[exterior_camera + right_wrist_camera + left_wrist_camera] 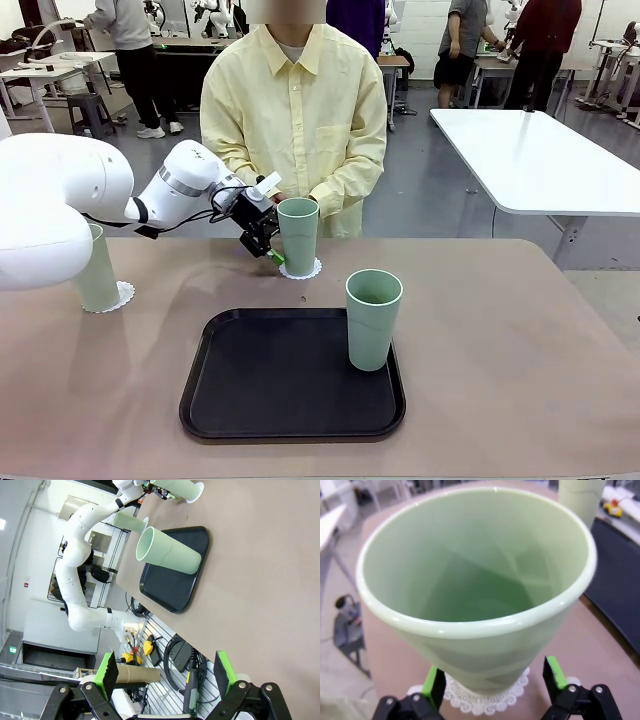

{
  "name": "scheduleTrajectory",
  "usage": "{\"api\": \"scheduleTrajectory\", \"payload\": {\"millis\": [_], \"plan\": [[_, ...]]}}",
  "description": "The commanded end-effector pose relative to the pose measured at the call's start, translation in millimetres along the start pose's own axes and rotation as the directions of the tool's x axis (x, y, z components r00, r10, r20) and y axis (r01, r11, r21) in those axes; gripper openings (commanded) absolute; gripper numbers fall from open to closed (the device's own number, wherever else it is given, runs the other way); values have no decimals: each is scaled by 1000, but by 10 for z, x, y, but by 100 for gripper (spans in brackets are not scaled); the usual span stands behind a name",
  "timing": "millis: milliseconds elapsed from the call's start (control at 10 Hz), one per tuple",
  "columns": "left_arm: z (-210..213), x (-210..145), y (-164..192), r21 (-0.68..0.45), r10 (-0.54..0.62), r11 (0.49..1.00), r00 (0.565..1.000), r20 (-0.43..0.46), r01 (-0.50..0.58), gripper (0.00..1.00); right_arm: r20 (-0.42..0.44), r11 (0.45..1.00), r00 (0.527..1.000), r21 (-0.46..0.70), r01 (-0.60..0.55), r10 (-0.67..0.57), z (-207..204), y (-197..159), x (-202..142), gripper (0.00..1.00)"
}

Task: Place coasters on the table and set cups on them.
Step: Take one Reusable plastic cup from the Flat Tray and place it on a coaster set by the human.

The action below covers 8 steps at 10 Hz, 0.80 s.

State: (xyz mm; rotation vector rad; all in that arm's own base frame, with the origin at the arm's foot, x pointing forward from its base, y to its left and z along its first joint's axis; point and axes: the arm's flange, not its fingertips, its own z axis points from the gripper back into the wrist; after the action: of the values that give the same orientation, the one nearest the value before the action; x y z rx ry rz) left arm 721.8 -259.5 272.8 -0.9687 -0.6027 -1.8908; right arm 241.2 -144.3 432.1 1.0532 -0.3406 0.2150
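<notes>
the left end effector (268, 243) is at the far middle of the desk (500, 330), with its jaws apart on either side of the lower part of the far cup (298, 234). in the left wrist view the green pads (434, 682) flank that cup just above its base. one pad sits close against the wall and the other stands just clear of it, so no squeeze shows. the far cup stands upright on the far coaster (300, 269), whose lacy edge shows around the base. just behind it a person (295, 110) in a yellow shirt stands at the desk's far edge, hands low behind the cup.

the left cup (97, 272) stands upright on the left coaster (122, 294) near the desk's left edge, partly hidden by the arm's white shell. the tray cup (373, 318) stands upright in the right part of the black tray (250, 400), which lies on the near middle of the desk.

the right end effector (165, 670) has its jaws wide apart, holds nothing, and is well apart from the cups.
</notes>
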Motion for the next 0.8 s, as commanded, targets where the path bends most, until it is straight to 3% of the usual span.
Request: {"api": "scheduleTrajectory", "payload": {"millis": [0,200,400,500,700], "plan": [[44,230,-208,-20,21,1000,992,-122,-24,100,4,1000,1000,11,0,0,0,-1,3,100],[160,560,-376,-13,-13,1000,963,-270,10,100,4,1000,1000,11,0,0,0,-1,3,100],[436,1166,-734,37,72,997,842,-535,-62,100,4,1000,1000,11,0,0,0,-1,3,100],[589,1462,-958,100,154,988,745,-649,-116,100,4,1000,1000,11,0,0,0,-1,3,100],[839,1994,-1477,202,226,973,635,-739,-112,100,4,1000,1000,11,0,0,0,-1,3,100]]}}
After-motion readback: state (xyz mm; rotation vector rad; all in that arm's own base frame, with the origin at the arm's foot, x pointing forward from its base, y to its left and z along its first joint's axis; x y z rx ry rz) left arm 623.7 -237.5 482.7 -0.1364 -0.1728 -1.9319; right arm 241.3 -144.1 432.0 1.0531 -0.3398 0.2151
